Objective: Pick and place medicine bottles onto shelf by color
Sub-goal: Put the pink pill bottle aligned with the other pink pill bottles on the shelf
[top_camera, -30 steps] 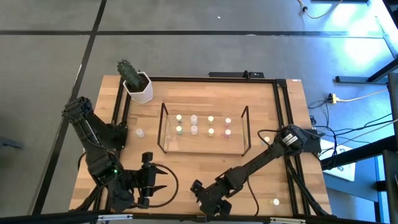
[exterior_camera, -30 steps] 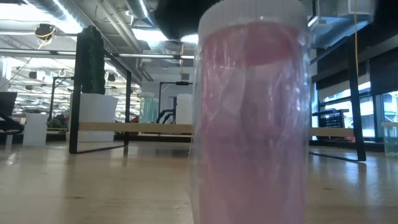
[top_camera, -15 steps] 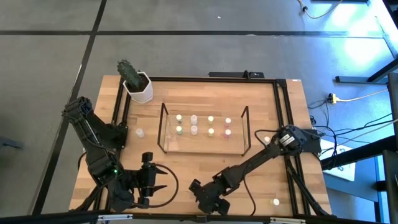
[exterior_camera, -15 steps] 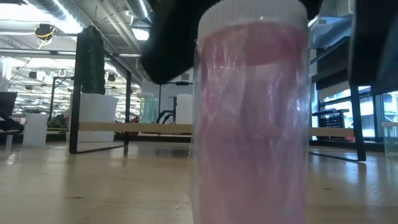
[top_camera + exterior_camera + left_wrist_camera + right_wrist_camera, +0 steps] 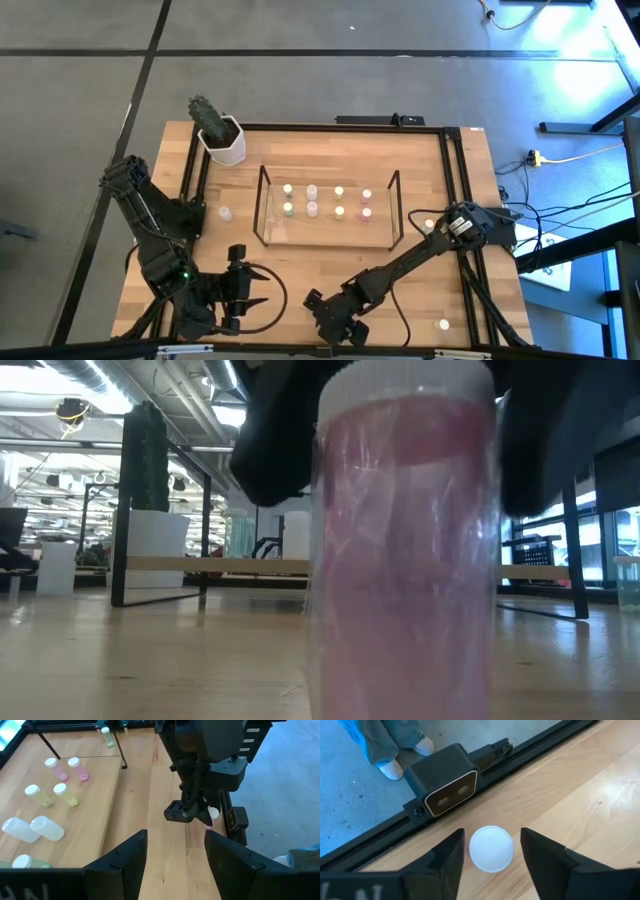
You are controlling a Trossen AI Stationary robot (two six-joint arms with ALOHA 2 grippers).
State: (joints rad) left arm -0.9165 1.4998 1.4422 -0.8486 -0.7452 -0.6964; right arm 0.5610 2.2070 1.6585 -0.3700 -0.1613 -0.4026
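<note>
Open industrial lab: ceiling ducts [image 5: 190, 405], concrete floor [image 5: 300, 80].

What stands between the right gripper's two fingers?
A pink medicine bottle with a white cap stands upright between the right gripper fingers, seen in the right wrist and low views.

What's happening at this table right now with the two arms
The right pincer is straddling a pink medicine bottle at the table's near edge, fingers on either side but not yet clamped. The left pincer waits open nearby. Eight bottles already stand in the wooden shelf; a few others remain on the table.
</note>
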